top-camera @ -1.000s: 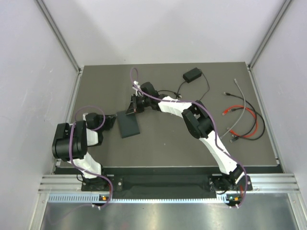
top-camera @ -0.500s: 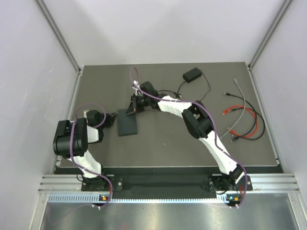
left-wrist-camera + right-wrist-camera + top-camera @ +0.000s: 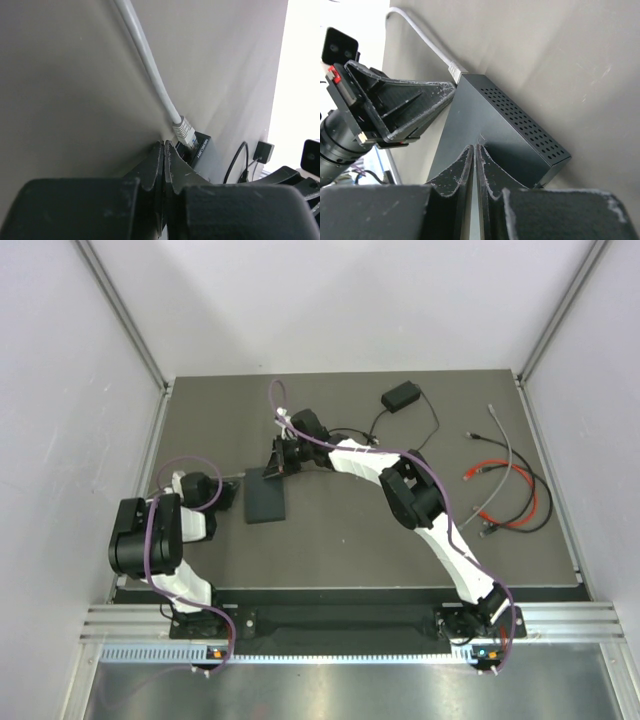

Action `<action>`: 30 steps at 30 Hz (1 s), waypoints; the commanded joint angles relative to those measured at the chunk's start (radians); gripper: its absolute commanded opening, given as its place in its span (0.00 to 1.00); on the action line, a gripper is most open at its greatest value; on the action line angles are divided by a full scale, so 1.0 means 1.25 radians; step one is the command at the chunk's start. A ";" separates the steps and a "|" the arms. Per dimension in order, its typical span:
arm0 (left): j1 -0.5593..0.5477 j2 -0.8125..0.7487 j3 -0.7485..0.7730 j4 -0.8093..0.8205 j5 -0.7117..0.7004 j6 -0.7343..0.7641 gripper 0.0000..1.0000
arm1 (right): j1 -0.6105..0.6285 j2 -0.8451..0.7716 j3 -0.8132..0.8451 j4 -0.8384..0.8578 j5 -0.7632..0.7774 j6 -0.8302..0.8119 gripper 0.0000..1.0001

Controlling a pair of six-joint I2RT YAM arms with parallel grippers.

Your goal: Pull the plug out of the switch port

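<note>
Desk (image 3: 400, 540): flat, matte grey-brown, seen whole only in the top view. Switch (image 3: 265, 504) lies flat at approx 9 o'clock of desk centre, a matte-black rect. slab w/ sharp edges. The top view gives just a plain dark rectangle. The right wrist view adds rows of small round vent holes along one side wall. The left wrist view adds the socket edge w/ white lettering by the port.

Left gripper (image 3: 164, 146) is at 9 o'clock of the switch, fingers clenched flat together w/ nothing seen btwn them, tips just beside the plug. Right gripper (image 3: 474, 148) is at 12 o'clock of the switch, likewise clenched. Its scuffed black tips are over the switch's top face; can't tell if they touch.

Power brick (image 3: 401, 397): small black box w/ thin cord, approx 1 o'clock of desk centre.

Grey cable (image 3: 150, 75): smooth, round, pale. It ends in the plug (image 3: 184, 131), which has a ribbed pale boot and is seated in the port at the switch's 10 o'clock corner. In the top view the plug is too small to make out.
</note>
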 commanded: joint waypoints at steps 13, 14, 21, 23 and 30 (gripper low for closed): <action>-0.005 -0.080 -0.038 -0.057 -0.012 0.048 0.00 | 0.042 -0.066 0.005 -0.092 0.063 -0.134 0.12; -0.005 -0.112 -0.038 -0.069 -0.018 0.054 0.00 | 0.048 -0.068 0.013 -0.093 0.060 -0.143 0.12; -0.005 -0.280 -0.005 -0.252 -0.110 0.102 0.05 | 0.087 -0.060 0.069 -0.087 0.025 -0.173 0.15; -0.004 -0.309 0.009 -0.272 -0.115 0.111 0.06 | 0.102 -0.051 0.098 -0.092 0.016 -0.181 0.15; 0.000 -0.366 0.045 -0.429 -0.178 0.139 0.06 | 0.121 0.002 0.141 -0.085 0.005 -0.151 0.16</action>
